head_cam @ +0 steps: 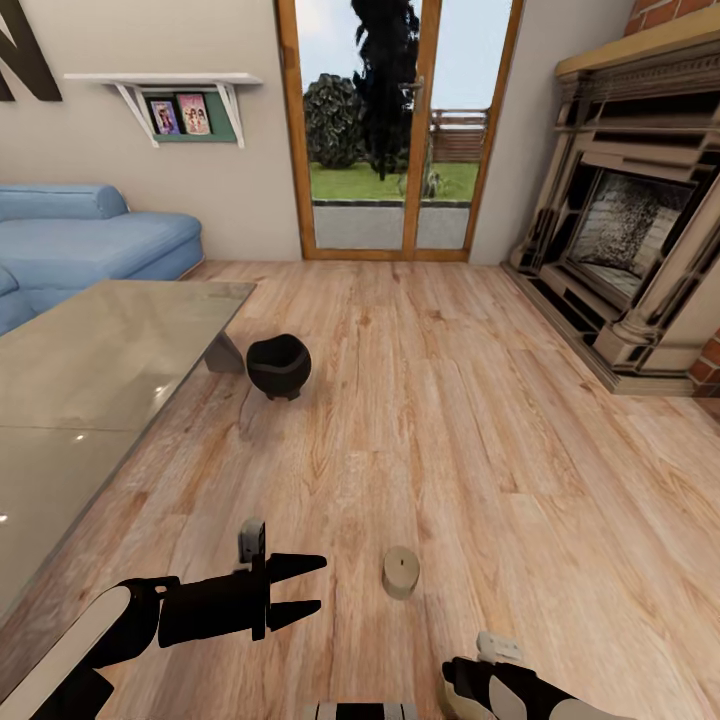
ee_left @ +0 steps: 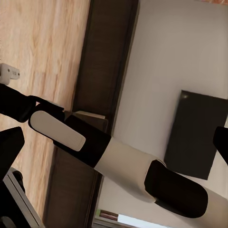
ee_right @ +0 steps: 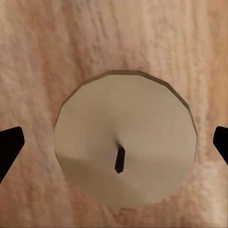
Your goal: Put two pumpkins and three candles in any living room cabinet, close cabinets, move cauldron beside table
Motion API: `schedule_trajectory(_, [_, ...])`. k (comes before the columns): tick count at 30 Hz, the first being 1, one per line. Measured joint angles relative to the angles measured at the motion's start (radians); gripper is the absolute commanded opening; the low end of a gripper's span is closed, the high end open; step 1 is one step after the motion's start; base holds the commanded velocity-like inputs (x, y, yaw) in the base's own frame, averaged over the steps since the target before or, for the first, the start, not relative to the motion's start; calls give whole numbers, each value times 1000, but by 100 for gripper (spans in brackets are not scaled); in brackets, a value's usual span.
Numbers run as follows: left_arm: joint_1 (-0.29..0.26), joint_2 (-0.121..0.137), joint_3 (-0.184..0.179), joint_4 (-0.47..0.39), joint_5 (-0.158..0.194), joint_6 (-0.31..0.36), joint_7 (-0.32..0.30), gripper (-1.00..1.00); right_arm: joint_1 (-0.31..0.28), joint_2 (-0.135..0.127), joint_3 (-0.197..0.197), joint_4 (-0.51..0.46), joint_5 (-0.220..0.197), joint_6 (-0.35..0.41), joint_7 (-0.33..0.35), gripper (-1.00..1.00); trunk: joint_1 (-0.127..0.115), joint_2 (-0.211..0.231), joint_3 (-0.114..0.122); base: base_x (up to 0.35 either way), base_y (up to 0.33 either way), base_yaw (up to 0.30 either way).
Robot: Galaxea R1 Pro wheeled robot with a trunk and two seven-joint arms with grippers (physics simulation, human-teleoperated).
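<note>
candle (ee_right: 126,140): rigid wax, probably light, upright on floor (head_cam: 450,400) | take by side wall | right gripper (ee_right: 114,142): wide open, empty, straddling it | left gripper (head_cam: 305,585): open, empty

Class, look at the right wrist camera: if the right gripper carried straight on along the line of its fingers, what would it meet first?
Most likely the candle. It sits centred between the two open fingertips, seen top-on with its wick, standing on the wood floor. How far off it lies is unclear.

Bright, even daylight from the glass doors (head_cam: 395,125); soft glints on the glass table (head_cam: 90,370); wrist close-ups slightly blurred.
</note>
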Motion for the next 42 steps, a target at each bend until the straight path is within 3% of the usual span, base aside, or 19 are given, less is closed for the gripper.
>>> schedule_trajectory(4, [0, 0, 0, 0, 0, 0, 0, 100, 0, 0, 0, 0, 0, -7, 0, 100, 0, 0, 0, 0, 0, 0])
schedule_trajectory(17, [0, 0, 0, 0, -1, 0, 0, 100, 0, 0, 0, 1, 0, -40, -1, 100, 6, -3, -50, 0, 0, 0])
schedule_trajectory(23, [0, -1, 0, 0, 0, 0, 0, 100, 0, 0, 0, 1, 0, -46, 0, 100, 6, -3, -50, 0, 0, 0])
schedule_trajectory(27, [0, -1, 0, 0, -1, 0, 0, 100, 0, 0, 1, 1, 0, -55, 0, 100, 8, -4, -66, 0, 0, 0])
schedule_trajectory(38, [0, 0, 1, 0, 0, 0, 0, 100, 0, 1, 1, 1, 1, -69, 0, 100, 8, -4, -66, 0, 0, 0])
schedule_trajectory(42, [0, 0, 1, 0, 0, 0, 0, 100, 0, 2, -2, -1, 2, -76, 2, 100, 9, -5, -77, 0, 0, 0])
